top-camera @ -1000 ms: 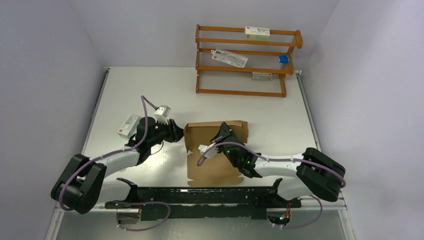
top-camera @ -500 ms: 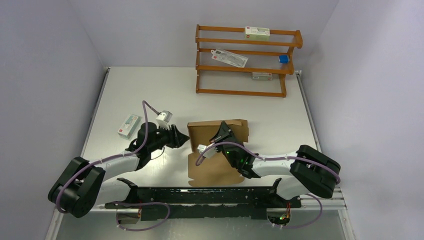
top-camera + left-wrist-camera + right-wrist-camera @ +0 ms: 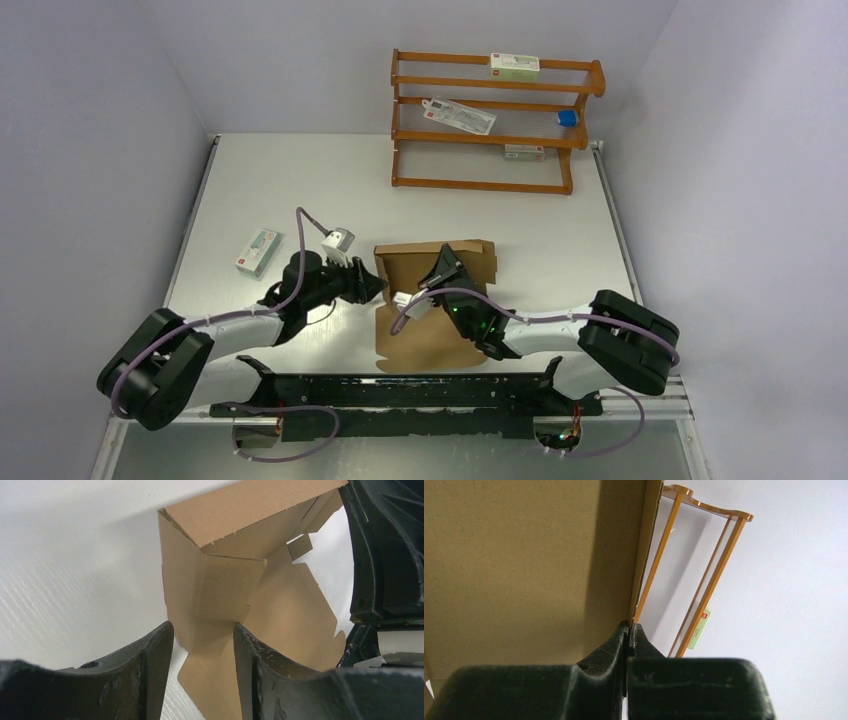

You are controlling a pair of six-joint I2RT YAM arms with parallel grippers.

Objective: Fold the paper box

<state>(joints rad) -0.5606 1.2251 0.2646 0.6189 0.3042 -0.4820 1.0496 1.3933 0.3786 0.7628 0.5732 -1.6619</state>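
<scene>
The paper box (image 3: 420, 340) is brown corrugated cardboard, half folded at the table's middle, with its back and left walls raised. My left gripper (image 3: 372, 285) is at the box's left back corner. Its jaws stand open there (image 3: 202, 630), and the corner's folded wall and tab (image 3: 225, 585) sit just ahead of the tips, between them. My right gripper (image 3: 445, 258) reaches into the box near the back wall. It is shut (image 3: 629, 625) where the edge of an upright cardboard panel (image 3: 524, 555) runs into the seam of its tips.
A wooden rack (image 3: 495, 120) at the table's back holds small white cartons and a blue item (image 3: 567, 118); the rack (image 3: 694, 580) also shows past the cardboard. A white carton (image 3: 257, 251) lies left of my left arm.
My left gripper has moved right, up to the box's left corner, and its jaws have widened. The right gripper has stayed where it was, still shut.
</scene>
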